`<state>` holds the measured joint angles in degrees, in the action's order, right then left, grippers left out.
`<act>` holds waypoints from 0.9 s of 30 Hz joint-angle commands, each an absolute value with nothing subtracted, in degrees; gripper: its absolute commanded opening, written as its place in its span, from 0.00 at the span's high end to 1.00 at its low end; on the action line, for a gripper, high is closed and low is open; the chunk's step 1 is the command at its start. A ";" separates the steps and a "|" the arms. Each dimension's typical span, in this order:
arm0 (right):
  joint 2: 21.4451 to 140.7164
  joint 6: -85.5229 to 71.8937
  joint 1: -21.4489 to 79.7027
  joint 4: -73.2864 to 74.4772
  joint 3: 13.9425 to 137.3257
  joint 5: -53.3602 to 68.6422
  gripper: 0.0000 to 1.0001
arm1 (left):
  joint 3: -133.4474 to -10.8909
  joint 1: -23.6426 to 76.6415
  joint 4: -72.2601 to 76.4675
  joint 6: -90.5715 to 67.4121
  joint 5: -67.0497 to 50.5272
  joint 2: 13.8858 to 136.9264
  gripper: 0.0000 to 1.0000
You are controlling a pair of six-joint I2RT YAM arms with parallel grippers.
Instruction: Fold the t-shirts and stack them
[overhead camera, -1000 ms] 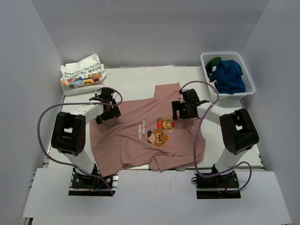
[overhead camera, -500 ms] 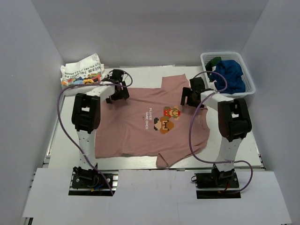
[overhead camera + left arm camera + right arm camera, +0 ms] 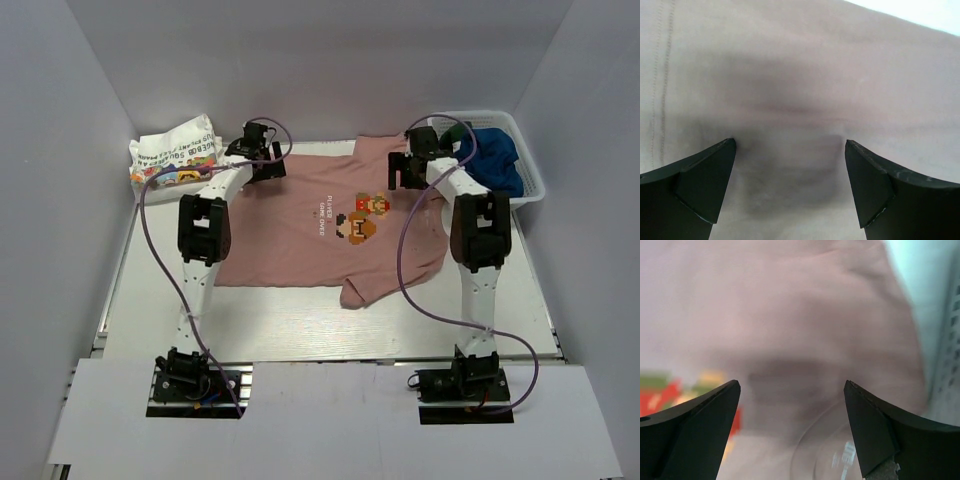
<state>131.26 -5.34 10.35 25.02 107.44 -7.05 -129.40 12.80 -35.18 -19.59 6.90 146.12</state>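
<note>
The dusty pink t-shirt (image 3: pixel 300 240) with a pixel game-character print (image 3: pixel 362 215) lies spread print-up on the white table, its top edge near the back. My left gripper (image 3: pixel 262 160) is over the shirt's far left corner, and my right gripper (image 3: pixel 408 170) is over its far right part. In the left wrist view the left gripper (image 3: pixel 790 150) is open with pink cloth (image 3: pixel 790 75) right under it. In the right wrist view the right gripper (image 3: pixel 791 390) is open above pink cloth (image 3: pixel 780 315). Neither holds anything.
Folded white tees (image 3: pixel 175 157) with colourful print and black lettering sit at the back left. A white mesh basket (image 3: pixel 530 192) at the back right holds a navy blue tee (image 3: pixel 495 160) and a dark green one (image 3: pixel 455 130). The basket wall (image 3: pixel 947 365) is close to the right gripper.
Both arms have stretched out toward the back of the table, and the pink shirt has slid away from the near edge with them. It now lies flatter and farther back.
</note>
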 commanded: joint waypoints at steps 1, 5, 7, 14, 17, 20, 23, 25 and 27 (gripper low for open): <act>120.87 -0.35 12.83 25.14 102.51 2.95 0.10 | -124.55 14.32 -33.85 -17.50 0.44 138.73 0.00; 111.02 3.95 18.62 25.04 96.16 3.78 0.10 | -122.87 14.33 -33.92 -17.49 -0.26 131.77 0.00; 105.67 3.52 22.30 25.23 91.68 3.87 0.10 | -121.39 14.33 -36.64 -17.49 0.26 128.69 0.00; 90.63 -5.09 31.19 25.04 73.14 -3.77 0.10 | -86.11 14.85 -37.46 -25.82 2.11 99.10 0.00; 84.39 -7.73 36.72 27.77 63.76 -4.65 0.10 | -64.74 14.85 -31.13 -32.05 2.11 82.17 0.00; 81.04 -11.94 41.99 28.65 56.03 -5.88 0.10 | -50.74 14.85 -27.08 -34.97 1.41 73.24 0.00; 79.37 -16.50 45.77 26.46 49.17 -7.63 0.10 | -44.04 14.85 -25.58 -35.60 3.33 67.51 0.00; 79.98 -17.57 46.75 26.54 47.99 -10.09 0.10 | -44.03 14.85 -26.53 -37.27 3.87 68.54 0.00; 81.73 -18.90 48.68 26.11 47.29 -13.44 0.10 | -44.82 14.85 -26.54 -37.27 0.80 70.39 0.00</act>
<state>81.30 -14.46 47.22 27.62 47.29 -7.42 -43.83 15.00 -29.93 -35.00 2.35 69.65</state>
